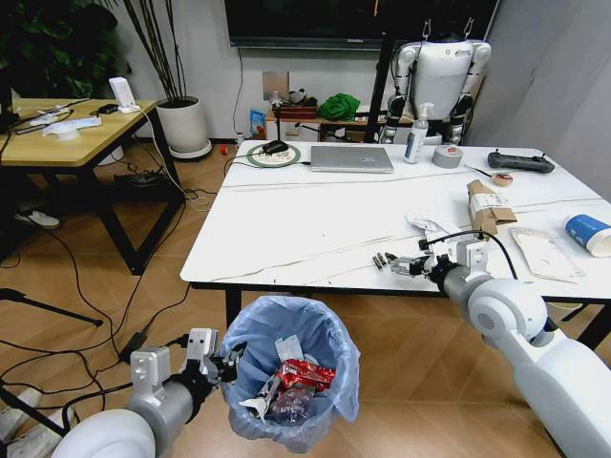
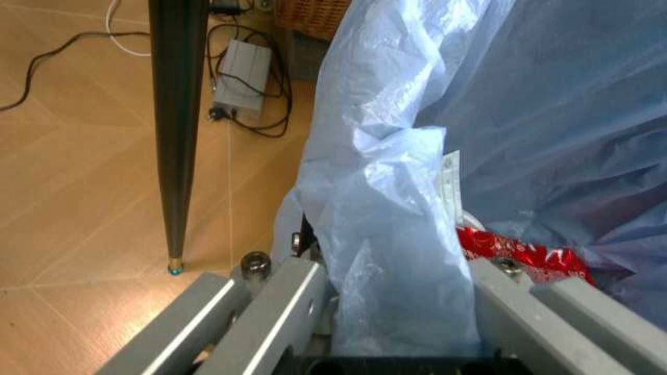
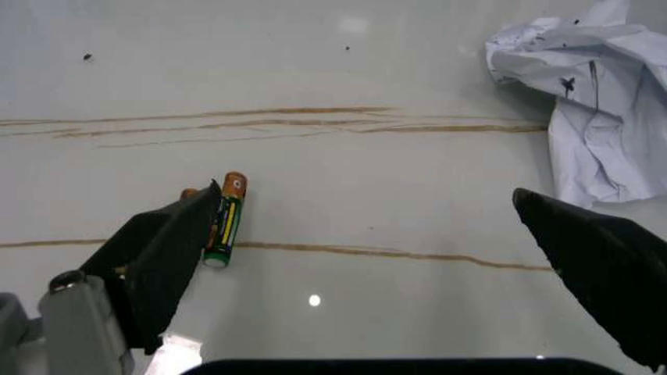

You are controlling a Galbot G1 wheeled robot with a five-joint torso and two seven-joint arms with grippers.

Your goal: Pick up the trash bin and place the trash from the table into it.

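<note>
The bin [image 1: 291, 367] hangs just below the bench's [image 1: 286, 229] near edge, the left claw [image 1: 212, 361] clenched on its rim and blue bag [image 2: 386, 258], which looks meant to keep the mouth close under where litter gets picked. Red wrappers [image 1: 304, 374] and white scraps already lie inside. Above, the right claw [image 1: 412, 266] hovers low over the bench with its fingers [image 3: 167, 258] spread wide, a battery [image 3: 224, 219] touching one finger and crumpled paper [image 3: 583, 117] near the other. The cardboard box [image 1: 487, 205] and blue cup [image 1: 587, 232] sit farther right.
</note>
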